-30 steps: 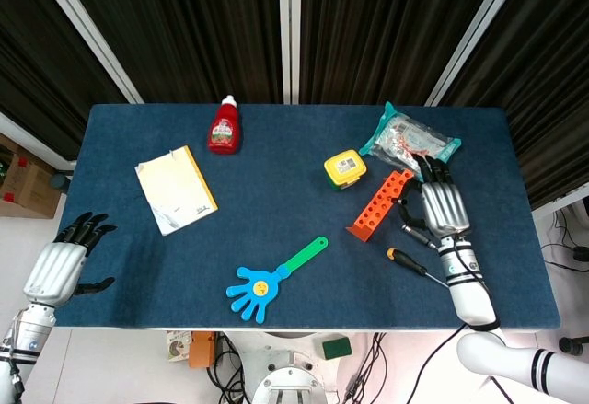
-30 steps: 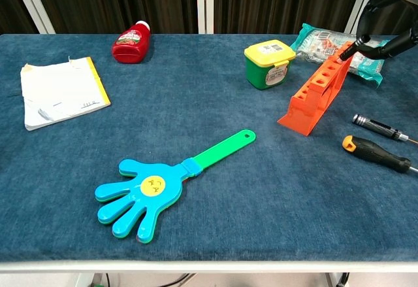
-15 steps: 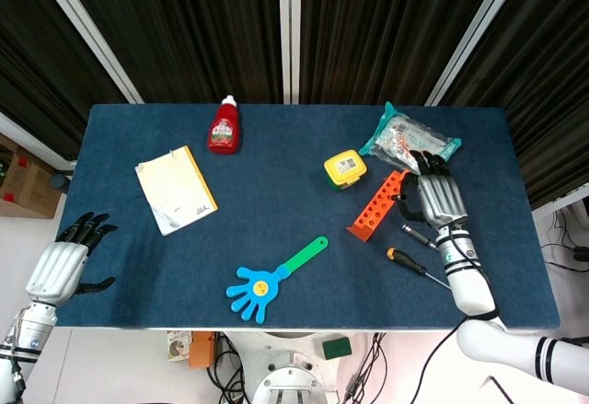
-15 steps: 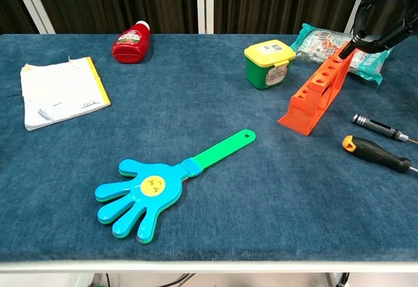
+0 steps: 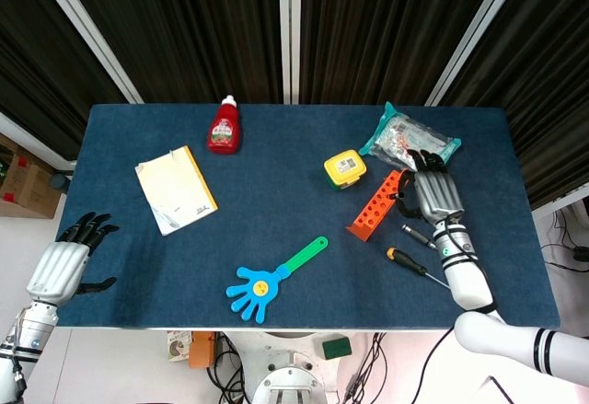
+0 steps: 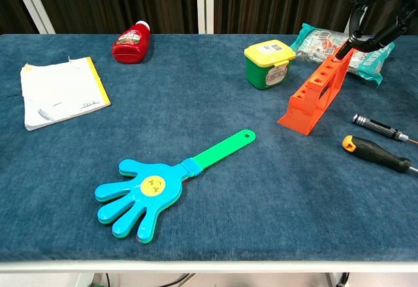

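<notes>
My right hand point(image 5: 437, 197) hovers over the far end of the orange hole rack point(image 5: 377, 203), fingers apart. In the chest view the right hand point(image 6: 379, 12) has its thumb tip touching the top end of the rack point(image 6: 317, 94), with the other fingers spread behind it; it grips a small black tool at the rack's top hole. A teal snack packet point(image 5: 409, 139) lies just beyond the fingertips. My left hand point(image 5: 60, 266) hangs off the table's near left corner with spread fingers and holds nothing. It does not show in the chest view.
A yellow-lidded green tub point(image 5: 344, 167) stands left of the rack. Two screwdrivers lie near my right forearm: orange-handled point(image 5: 409, 263) and slim black point(image 5: 416, 234). A blue-green hand clapper point(image 5: 267, 282), a notepad point(image 5: 175, 189) and a red ketchup bottle point(image 5: 224, 128) lie further left.
My right hand has slid a little further along the rack toward the snack packet, its fingers coming down around the rack's top end. The left hand has stayed put.
</notes>
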`<state>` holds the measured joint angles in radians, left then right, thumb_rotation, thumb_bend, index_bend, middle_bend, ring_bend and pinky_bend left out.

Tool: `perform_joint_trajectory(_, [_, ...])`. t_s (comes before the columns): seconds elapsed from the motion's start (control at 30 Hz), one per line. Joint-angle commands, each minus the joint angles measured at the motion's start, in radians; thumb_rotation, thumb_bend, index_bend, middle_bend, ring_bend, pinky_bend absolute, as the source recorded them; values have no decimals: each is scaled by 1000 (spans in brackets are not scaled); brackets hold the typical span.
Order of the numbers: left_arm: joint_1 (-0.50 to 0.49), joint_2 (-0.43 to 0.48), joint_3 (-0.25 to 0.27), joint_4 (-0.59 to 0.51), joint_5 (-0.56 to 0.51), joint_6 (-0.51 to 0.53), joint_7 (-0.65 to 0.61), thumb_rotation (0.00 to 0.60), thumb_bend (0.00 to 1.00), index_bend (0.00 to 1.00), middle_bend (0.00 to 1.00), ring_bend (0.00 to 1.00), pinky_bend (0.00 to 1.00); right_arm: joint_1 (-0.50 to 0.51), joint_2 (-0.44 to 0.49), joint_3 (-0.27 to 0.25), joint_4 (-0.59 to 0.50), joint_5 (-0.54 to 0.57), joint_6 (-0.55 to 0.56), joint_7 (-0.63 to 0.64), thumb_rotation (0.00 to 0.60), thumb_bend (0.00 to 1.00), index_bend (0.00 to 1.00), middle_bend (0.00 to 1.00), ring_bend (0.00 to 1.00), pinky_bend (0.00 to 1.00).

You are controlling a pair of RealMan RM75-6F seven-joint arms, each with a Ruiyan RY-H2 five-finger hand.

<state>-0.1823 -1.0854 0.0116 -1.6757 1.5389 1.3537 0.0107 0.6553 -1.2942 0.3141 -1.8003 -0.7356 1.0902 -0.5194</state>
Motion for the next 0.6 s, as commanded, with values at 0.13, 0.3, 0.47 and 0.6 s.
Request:
perform_joint_trajectory(0.13, [-1,0,1,1,0,-1,0,600,6,217,109,44,229,15,6,-9,-5,20,-4,7,600,369,530,53,0,0])
perform_joint_trajectory(0.3, [-1,-1,1,0,0,0,1,600,7,218,109,44,229,28,18,-14,-12,41,-20,21,600,334,252,39,0,0])
perform_joint_trajectory(0.47, [-2,-1,0,1,-3,-2,2,600,7,217,109,44,229,35,24,-20,-15,40,-22,38,600,325,72,32,0,0])
perform_joint_trajectory(0.6, [-2,-2,0,1,-3,-2,3,600,7,217,109,44,229,37,30,-26,-17,31,-17,50,600,325,50,28,0,0])
